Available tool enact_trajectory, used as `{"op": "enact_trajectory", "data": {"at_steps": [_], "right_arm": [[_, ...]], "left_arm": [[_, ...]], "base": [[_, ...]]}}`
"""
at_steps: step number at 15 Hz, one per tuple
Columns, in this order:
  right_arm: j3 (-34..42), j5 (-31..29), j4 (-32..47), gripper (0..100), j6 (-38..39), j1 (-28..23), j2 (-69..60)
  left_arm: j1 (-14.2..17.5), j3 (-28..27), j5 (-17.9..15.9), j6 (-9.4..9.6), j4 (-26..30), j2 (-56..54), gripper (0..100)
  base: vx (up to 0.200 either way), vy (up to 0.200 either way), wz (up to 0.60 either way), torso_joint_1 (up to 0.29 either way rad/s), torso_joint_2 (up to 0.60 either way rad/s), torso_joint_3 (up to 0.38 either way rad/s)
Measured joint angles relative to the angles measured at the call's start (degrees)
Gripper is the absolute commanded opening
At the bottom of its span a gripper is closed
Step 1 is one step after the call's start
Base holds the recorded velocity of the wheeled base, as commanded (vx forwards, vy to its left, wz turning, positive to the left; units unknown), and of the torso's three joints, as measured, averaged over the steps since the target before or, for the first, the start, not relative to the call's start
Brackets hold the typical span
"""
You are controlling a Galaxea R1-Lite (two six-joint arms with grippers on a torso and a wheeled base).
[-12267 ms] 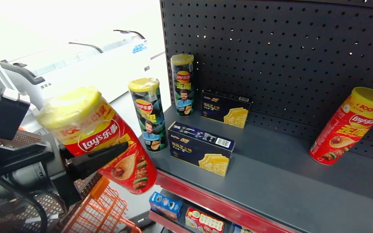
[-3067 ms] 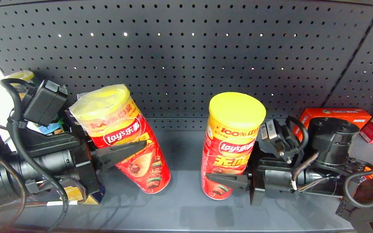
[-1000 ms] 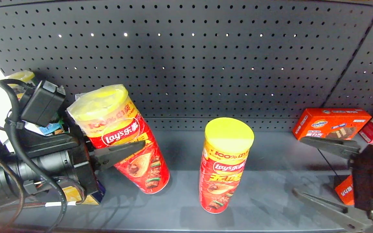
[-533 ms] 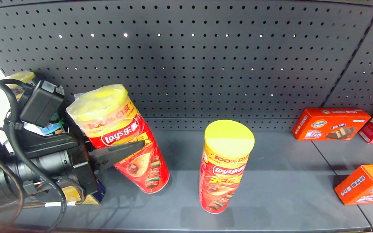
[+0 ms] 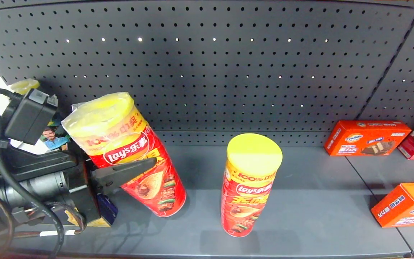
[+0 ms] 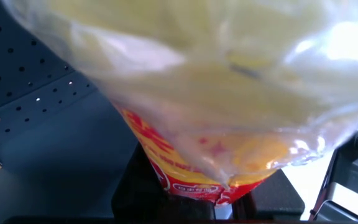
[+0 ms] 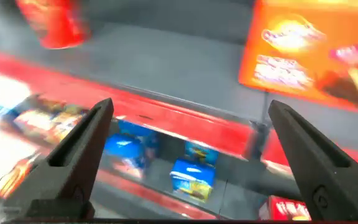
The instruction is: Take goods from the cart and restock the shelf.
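Gripping a tilted can point(image 5: 120, 140), the left gripper point(image 5: 138, 163) has its fingers clamped on the can's middle near the shelf's point(image 5: 318, 223) left end, as the head view shows. The can's yellow lid, wrapped in clear film, leans away from the pegboard point(image 5: 228, 72); whether its base touches the shelf I cannot tell. A second can point(image 5: 250, 180) stands upright and free at mid-shelf, toward the front edge, well apart from the held one. Two orange boxes point(image 5: 367, 137) point(image 5: 404, 205) lie at the right end, one against the pegboard and one nearer the front. At the far left, behind the left arm, a dark can point(image 5: 53, 135) stands, and a blue box point(image 5: 104, 212) lies under the gripper.

From the left wrist, the film-covered lid looms close, with the can's red band below it seated between the dark finger bases; grey shelf and pegboard lie beyond.

From the right wrist, the right gripper point(image 7: 190, 106) hangs in front of the shelf's red lip point(image 7: 166, 112), fingers spread wide and holding nothing. One of the orange boxes sits on the shelf just past that lip, a red can stands farther off, and blue packs point(image 7: 194, 174) line the shelf below.
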Motion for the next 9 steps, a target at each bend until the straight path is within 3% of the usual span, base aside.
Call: {"op": "enact_trajectory", "data": {"at_steps": [5,6,8,9], "right_arm": [[1.52,0.34,-1.44,100,-0.71,-0.35,-2.34],[1.57,1.32,-1.52,100,-1.39,-0.35,-2.41],[1.63,8.94,-1.33,100,-1.94,-0.29,-2.52],[1.57,8.63,-0.99,100,-1.91,-0.30,-2.55]], "left_arm": [[-0.66,2.12,-0.27,1.44,0.02,-1.44,0],[-0.74,2.21,-0.33,1.52,-0.02,-1.57,0],[-1.19,2.17,-0.49,1.55,0.02,-1.71,0],[-1.24,1.95,-0.49,1.52,-0.04,-1.73,0]], "base": [[0.000,0.000,0.00,0.000,0.00,0.000],[0.000,0.000,0.00,0.000,0.00,0.000],[0.000,0.000,0.00,0.000,0.00,0.000],[0.000,0.000,0.00,0.000,0.00,0.000]]}}
